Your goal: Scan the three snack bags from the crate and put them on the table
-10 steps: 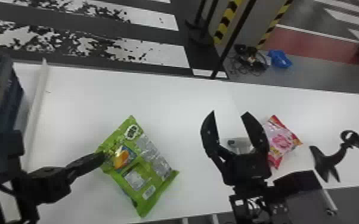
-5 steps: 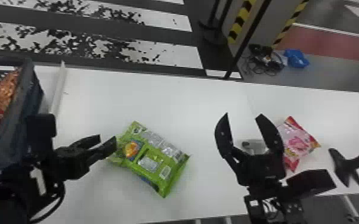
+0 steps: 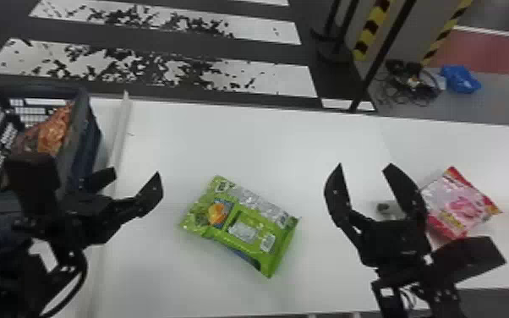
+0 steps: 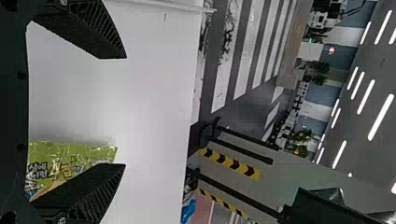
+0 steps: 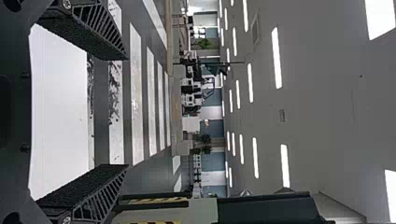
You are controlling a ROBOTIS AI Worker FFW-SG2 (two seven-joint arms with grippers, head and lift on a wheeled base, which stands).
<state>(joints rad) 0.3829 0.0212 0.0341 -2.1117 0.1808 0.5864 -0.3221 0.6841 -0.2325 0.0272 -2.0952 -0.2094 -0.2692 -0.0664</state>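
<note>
One black left gripper point(image 3: 133, 173) with flat, ribbed fingers, released, the fingers well apart and nothing held between them. On the other side, one black right gripper point(image 3: 365, 165) of the same form, also released and holding nothing.

Between these two grippers in the head view, a green, shiny foil snack bag point(image 3: 247, 228), lying flat on the white, smooth table point(image 3: 245, 135). Turned a little aslant, near to both grippers, but with a strip of table visible on each side. In the left wrist view, partly hidden behind one finger.

Just behind the right gripper, a small grey thing point(image 3: 384, 207), too much covered to name. Beside the same gripper, to its right, a pink and red foil snack bag point(image 3: 463, 203), lying on the table, with one edge behind the gripper. Not touching.

Beyond the left gripper, at the left side, a dark blue plastic crate point(image 3: 91, 139) with grid walls. Inside, leaning by the right wall, an orange-brown shiny snack bag point(image 3: 50, 131), well apart from the right gripper.

Farther, past the table edge, a dark floor with white painted stripes point(image 3: 152, 69); at right, black cables point(image 3: 412, 82) and a bright blue crumpled bundle point(image 3: 461, 78).
</note>
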